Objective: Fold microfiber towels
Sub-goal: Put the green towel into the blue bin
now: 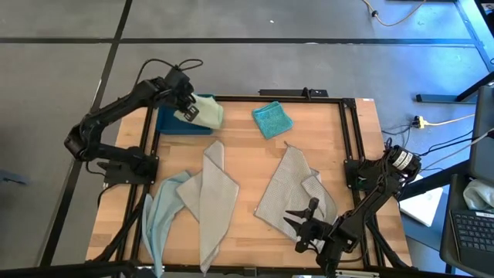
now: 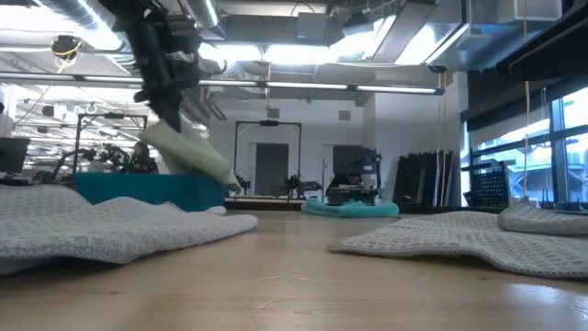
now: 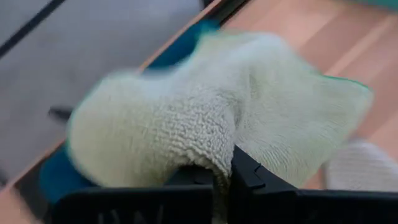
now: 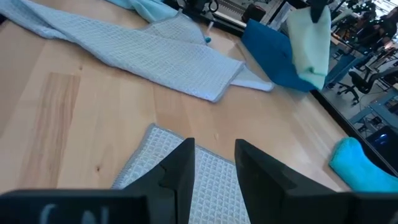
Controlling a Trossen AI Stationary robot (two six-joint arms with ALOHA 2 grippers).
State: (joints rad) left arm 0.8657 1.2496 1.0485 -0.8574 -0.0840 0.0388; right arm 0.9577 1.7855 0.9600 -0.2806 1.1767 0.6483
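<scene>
My left hand [image 1: 187, 110] is clamped on the pale green towel [image 1: 207, 111], fingers pinched into its folded bulk, and holds it in the air over the dark blue tray [image 1: 171, 122] at the worktop's [image 1: 247, 162] far left corner. In the low view the towel hangs tilted above the tray's rim, clear of it.

My right hand [image 1: 302, 220] sits low at the near right, its fingers parted with a gap between them and nothing in them, poised over the near corner of a light grey towel [image 1: 287, 193].

Room to move: bare wood runs down the middle between the two grey cloths, and more lies open between the tray and the teal towel [image 1: 272, 119]. The near edge is crowded, with cloth draping right to it on the left.

Count: five towels. One pale green, held. One teal, folded small, at the far middle. Two light grey, the second [image 1: 210, 202] spread long at left of centre. One pale blue [image 1: 160, 216] beside it, partly tucked under, towards the near left corner. One tray.
</scene>
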